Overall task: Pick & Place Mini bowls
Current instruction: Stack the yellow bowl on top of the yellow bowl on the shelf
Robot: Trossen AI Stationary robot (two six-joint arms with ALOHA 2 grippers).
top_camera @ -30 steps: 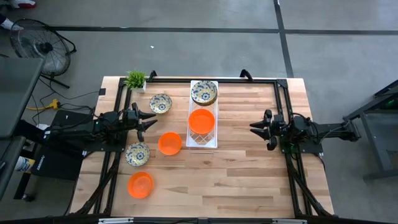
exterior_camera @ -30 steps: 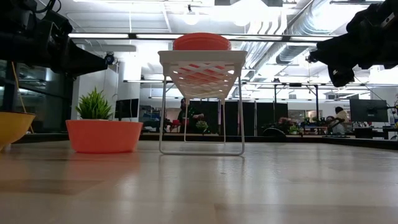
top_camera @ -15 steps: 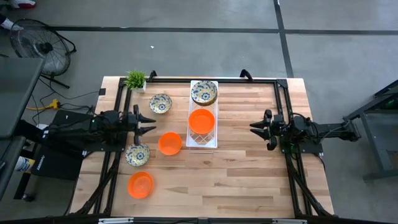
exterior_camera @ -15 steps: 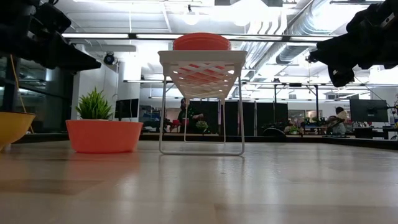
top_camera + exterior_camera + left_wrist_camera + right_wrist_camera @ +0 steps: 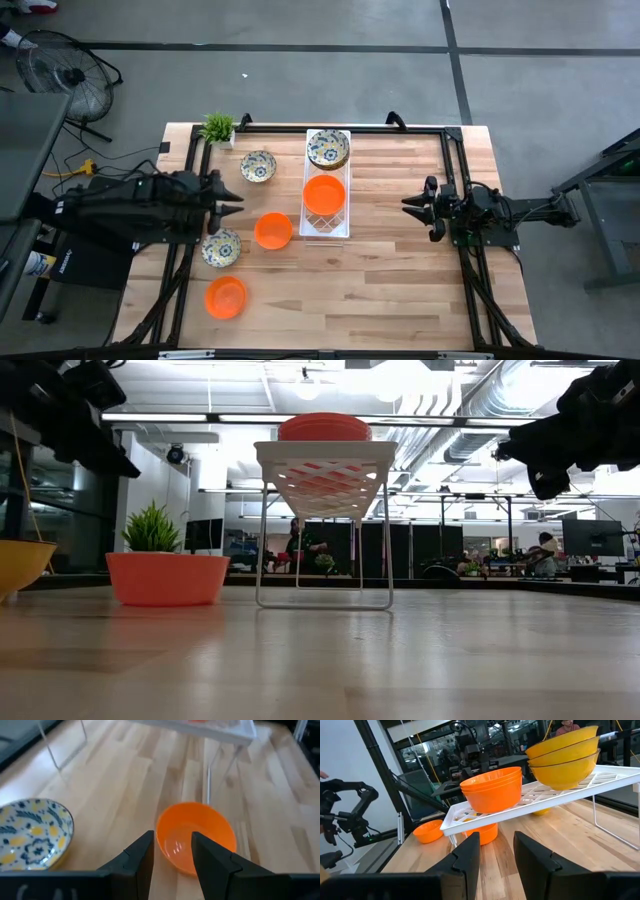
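We note the left gripper [image 5: 228,199] at the bench's [image 5: 400,290] left edge, arm stretched level, pointing toward the centre, raised clear of the wood. In its wrist view the fingers [image 5: 141,857] stand apart with nothing between them; a plain orange bowl [image 5: 196,840] sits on the bench just beyond their tips, a floral bowl [image 5: 31,832] off to one side.

We see the right gripper [image 5: 412,207] at the right side, arm level, pointing toward the white wire rack [image 5: 327,228], well apart from it. Its fingers [image 5: 468,856] show a gap, empty.

From above: the rack stands mid-bench. A stack of orange bowls [image 5: 325,193] rests on its middle; a stack of floral bowls [image 5: 328,148] on its far end. On the bench left of the rack we count four loose mini bowls: a floral one [image 5: 258,165] near the potted plant [image 5: 218,128], the orange one [image 5: 272,230] just beside the rack, a floral one [image 5: 221,247] below the left gripper, an orange one [image 5: 226,296] nearest the front edge.

In the low view, the rack [image 5: 325,470] carries orange bowls [image 5: 325,427] on top; an orange bowl [image 5: 167,578] sits on the bench beside it.
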